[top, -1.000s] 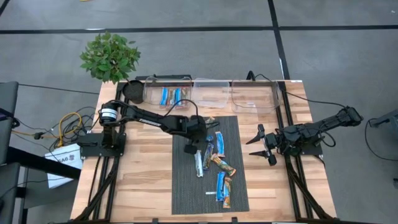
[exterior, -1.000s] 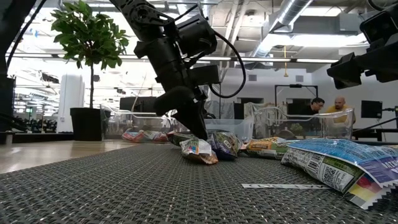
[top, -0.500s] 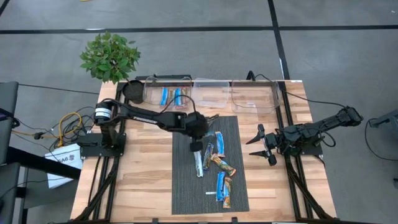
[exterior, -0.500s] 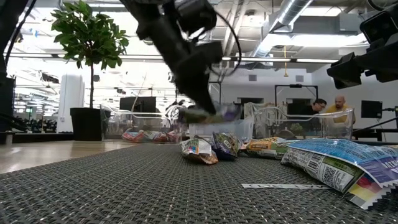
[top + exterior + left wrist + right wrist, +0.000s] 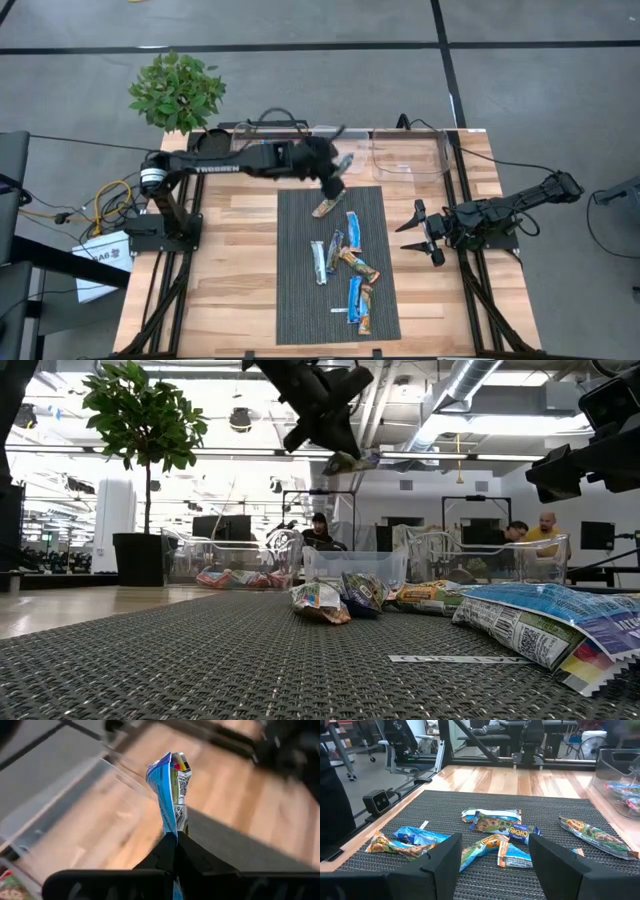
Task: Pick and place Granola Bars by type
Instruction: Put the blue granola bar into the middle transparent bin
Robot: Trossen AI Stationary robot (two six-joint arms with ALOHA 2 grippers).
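The blue-wrapped granola bar (image 5: 170, 790) is pinched at one end between my left fingers (image 5: 192, 862), which are clamped together on it, and it sticks out past them with its printed back panel showing. In the high view my left gripper (image 5: 335, 180) carries the bar up off the dark mat (image 5: 295, 300), near the mat's far edge and just in front of the row of clear bins (image 5: 345, 150) along the back of the counter (image 5: 230, 290). From table height the bar (image 5: 350, 461) hangs well above everything else, over the middle bin (image 5: 355, 565). One orange-brown bar (image 5: 326, 207) lies by itself on the mat just below my gripper. The rest of the loose bars (image 5: 345, 262) are scattered on the middle of the mat, blue, orange-brown and a silvery one mixed, some touching or overlapping. The leftmost bin (image 5: 225, 560) already has some bars in it. My right gripper (image 5: 425, 232) waits well above the bare wood at the right side of the mat, its fingers (image 5: 442, 857) spread apart and pointed at the pile with nothing between them. A potted plant (image 5: 177, 92) stands at the far left corner of the counter, and people (image 5: 527, 532) sit in the room beyond.
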